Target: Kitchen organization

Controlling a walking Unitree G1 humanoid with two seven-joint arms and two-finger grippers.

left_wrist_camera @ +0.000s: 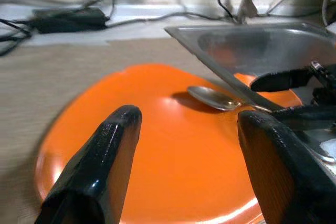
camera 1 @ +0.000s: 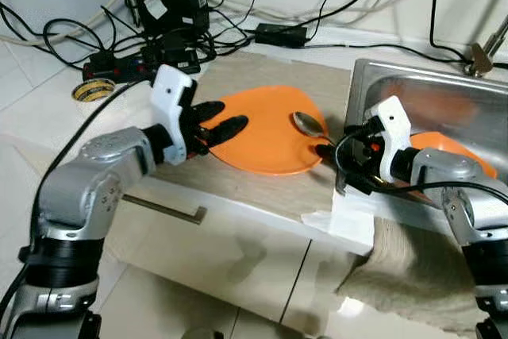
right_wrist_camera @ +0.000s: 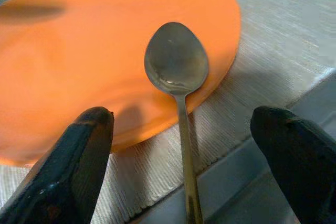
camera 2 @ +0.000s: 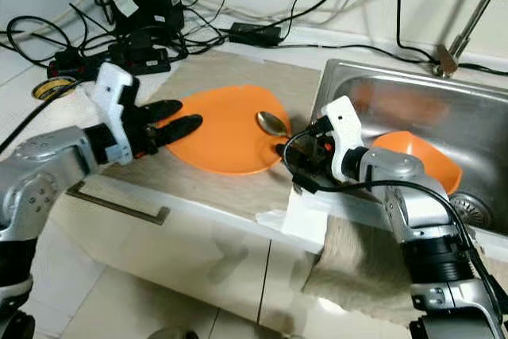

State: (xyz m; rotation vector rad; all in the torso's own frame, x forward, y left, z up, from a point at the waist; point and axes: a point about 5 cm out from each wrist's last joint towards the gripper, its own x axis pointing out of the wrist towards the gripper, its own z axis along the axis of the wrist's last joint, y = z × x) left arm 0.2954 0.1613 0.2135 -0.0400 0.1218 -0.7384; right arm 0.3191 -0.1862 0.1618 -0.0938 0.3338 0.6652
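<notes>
An orange plate [camera 1: 266, 129] lies flat at the centre of the left eye frame on a beige mat [camera 1: 278, 69] that covers the counter. A metal spoon [camera 1: 308, 124] rests with its bowl on the plate's right rim, its handle running out over the mat toward the steel sink [camera 1: 413, 85] at centre right.

The left gripper [camera 1: 218, 121] sits at the plate's left edge, its two black fingers [left_wrist_camera: 100, 166] spread apart and empty, both hovering over the plate. The right gripper [right_wrist_camera: 184, 156] hovers at the spoon's handle end, between the plate and the sink wall, fingers [right_wrist_camera: 71, 161] parted wide with the handle lying between them, untouched.

Open mat lies above the plate toward the back wall; a tangle of black cables and power bricks [camera 1: 167, 13] crowds the upper left, with a roll of tape [camera 1: 93, 90] beside it. The counter's front edge runs just below the plate, a drawer handle [camera 1: 163, 209] under it.

The eye views show an orange bowl [camera 2: 417, 160] in the sink basin and a towel [camera 2: 373, 263] draped over the counter front. The right wrist view shows the spoon bowl facing up. The left wrist view shows the sink rim close behind the spoon.
</notes>
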